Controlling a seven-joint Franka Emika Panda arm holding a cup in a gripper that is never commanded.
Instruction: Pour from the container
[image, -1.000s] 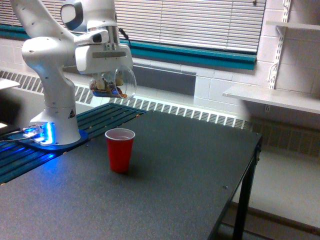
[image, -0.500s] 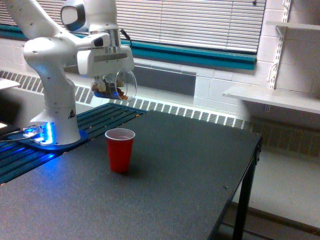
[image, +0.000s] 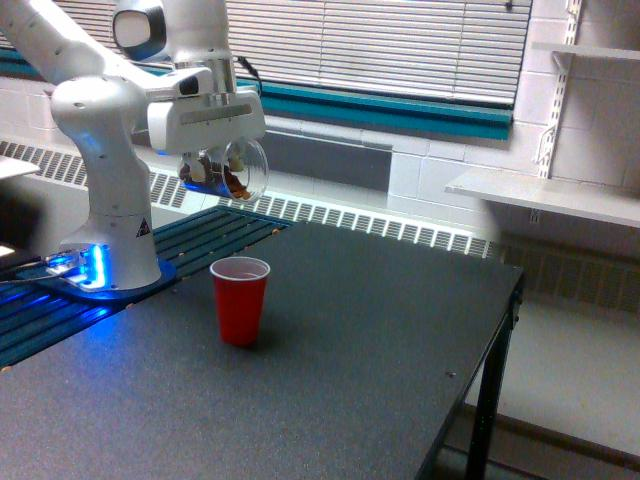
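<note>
My gripper (image: 213, 165) is closed on the clear container (image: 232, 170), tipped on its side with brown stuff inside, and I see it up in the air above the red cup (image: 240, 300) standing on the dark table (image: 360, 370).

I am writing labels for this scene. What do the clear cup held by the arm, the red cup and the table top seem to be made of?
The small clear rounded cup in the end effector looks like glossy transparent plastic or glass: brown contents show through it. The opaque red cup looks like thin smooth plastic, white inside. The dark table top seems a matte speckled laminate; it gives almost no reflection.
</note>
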